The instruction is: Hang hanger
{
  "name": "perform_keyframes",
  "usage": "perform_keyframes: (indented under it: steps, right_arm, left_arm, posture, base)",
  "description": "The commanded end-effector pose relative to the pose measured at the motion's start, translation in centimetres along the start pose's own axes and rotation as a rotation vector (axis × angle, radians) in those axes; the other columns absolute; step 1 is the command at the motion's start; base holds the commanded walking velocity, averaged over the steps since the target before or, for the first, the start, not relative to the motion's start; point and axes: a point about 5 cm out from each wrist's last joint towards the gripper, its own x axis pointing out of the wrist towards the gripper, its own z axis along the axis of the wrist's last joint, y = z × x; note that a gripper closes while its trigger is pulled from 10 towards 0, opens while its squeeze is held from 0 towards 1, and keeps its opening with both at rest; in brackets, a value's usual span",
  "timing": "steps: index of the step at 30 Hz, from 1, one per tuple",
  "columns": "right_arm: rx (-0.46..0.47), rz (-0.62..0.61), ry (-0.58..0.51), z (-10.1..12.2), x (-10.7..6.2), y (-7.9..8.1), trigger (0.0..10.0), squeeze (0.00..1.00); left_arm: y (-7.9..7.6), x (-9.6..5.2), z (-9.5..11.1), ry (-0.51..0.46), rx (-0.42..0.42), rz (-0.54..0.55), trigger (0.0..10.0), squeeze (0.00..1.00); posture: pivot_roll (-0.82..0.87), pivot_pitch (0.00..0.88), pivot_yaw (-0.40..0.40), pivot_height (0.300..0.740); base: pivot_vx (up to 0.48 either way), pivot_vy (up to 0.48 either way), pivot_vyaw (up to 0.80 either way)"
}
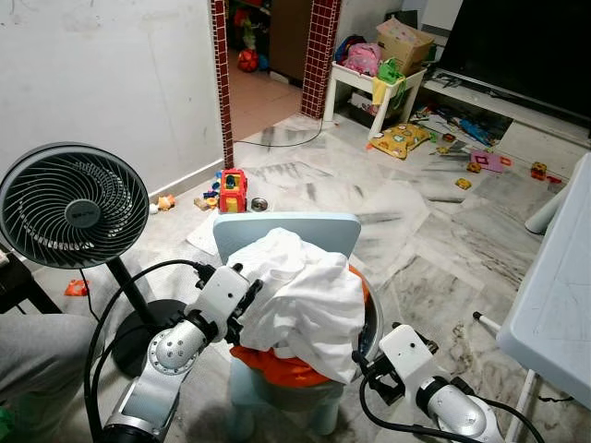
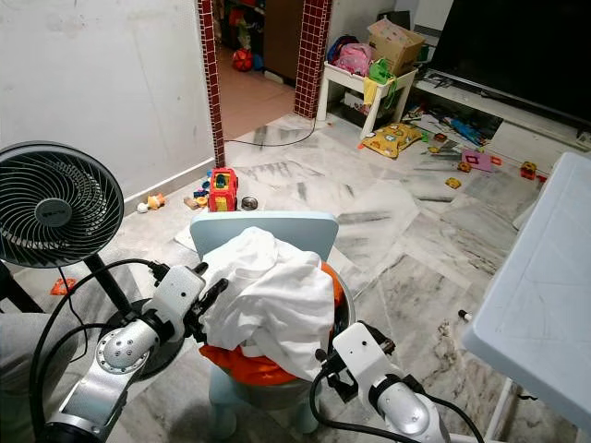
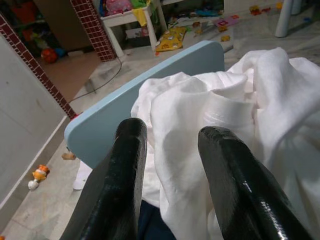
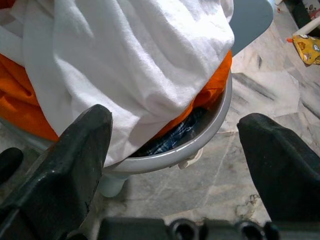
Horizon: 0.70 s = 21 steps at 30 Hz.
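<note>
A white shirt (image 1: 305,286) is heaped on top of orange cloth (image 1: 277,365) in a grey basin (image 4: 212,127). The basin stands on a light blue chair (image 1: 286,226) right in front of me. My left gripper (image 1: 247,297) is at the heap's left side. Its black fingers (image 3: 130,150) are apart and open, and the tips touch the white shirt's folds (image 3: 200,100). Low at the basin's front right, my right gripper (image 4: 177,117) is spread wide open. It points at the rim, and a checked blue cloth (image 4: 172,137) peeks out there.
A black standing fan (image 1: 72,205) and its cable are close on the left, with a person's grey-clad leg (image 1: 37,355) below it. A white table (image 1: 554,295) juts in on the right. Toys (image 1: 231,191) litter the marble floor toward the brick doorway (image 1: 220,83).
</note>
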Motion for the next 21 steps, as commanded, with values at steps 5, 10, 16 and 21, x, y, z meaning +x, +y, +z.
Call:
perform_keyframes:
  steps: [5,10,16,21]
  right_arm:
    - [-0.009,-0.003,0.001,0.0,0.2,-0.3,10.0,0.00]
    - [-0.007,-0.008,0.003,-0.1,0.0,-0.3,10.0,0.00]
    - [-0.007,-0.008,0.002,-0.1,0.1,-0.4,10.0,0.00]
    - [-0.010,-0.006,-0.001,0.1,0.2,-0.4,10.0,0.00]
  left_arm:
    - [-1.2,0.6,1.3,-0.031,-0.001,-0.068,10.0,0.00]
    - [-1.7,0.5,1.6,-0.043,0.014,-0.112,10.0,0.00]
    - [-1.6,0.0,2.1,-0.085,0.053,-0.110,10.0,0.00]
    - [-1.7,-0.6,2.3,-0.122,0.059,-0.131,10.0,0.00]
  posture:
    - [0.09,0.000,-0.066,0.740]
    - [0.09,0.000,-0.063,0.740]
    - [0.09,0.000,-0.067,0.740]
    - [0.10,0.000,-0.071,0.740]
  base:
    - [0.000,0.000,0.00]
    - [0.000,0.000,0.00]
    - [0.000,0.000,0.00]
    - [0.000,0.000,0.00]
